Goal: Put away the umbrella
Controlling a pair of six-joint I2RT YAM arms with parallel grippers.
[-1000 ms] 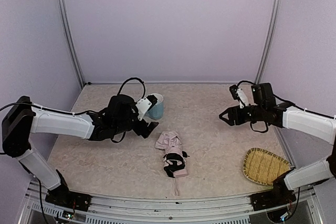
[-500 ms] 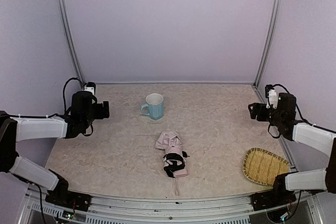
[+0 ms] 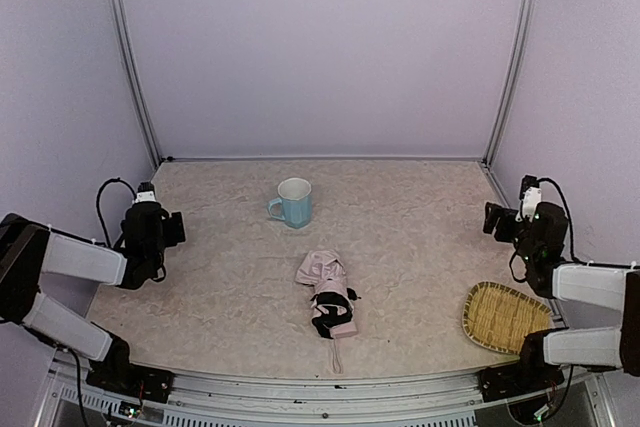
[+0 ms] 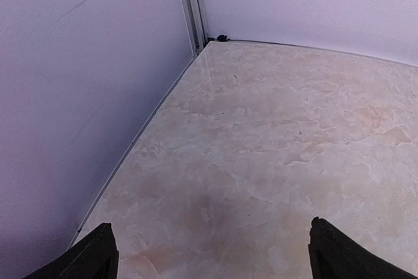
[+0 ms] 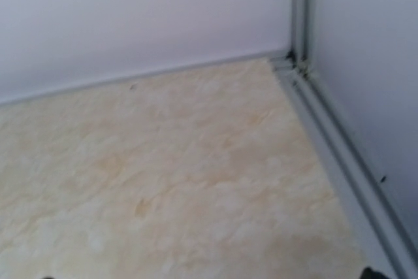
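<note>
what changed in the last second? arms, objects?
Both arms pulled back from mid-table: the left gripper leftward, away from the mug, the right gripper toward the right wall. Both are open; nothing was grabbed or released. Umbrella, mug and woven tray stayed put.

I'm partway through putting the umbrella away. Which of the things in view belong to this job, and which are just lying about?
For the job:
- pale pink folded fabric umbrella with black lining, lying front and centre, untouched by either arm

Just lying about, as far as the pictures show:
- pale blue ceramic mug, upright behind the umbrella
- flat woven bamboo tray, front right
</note>
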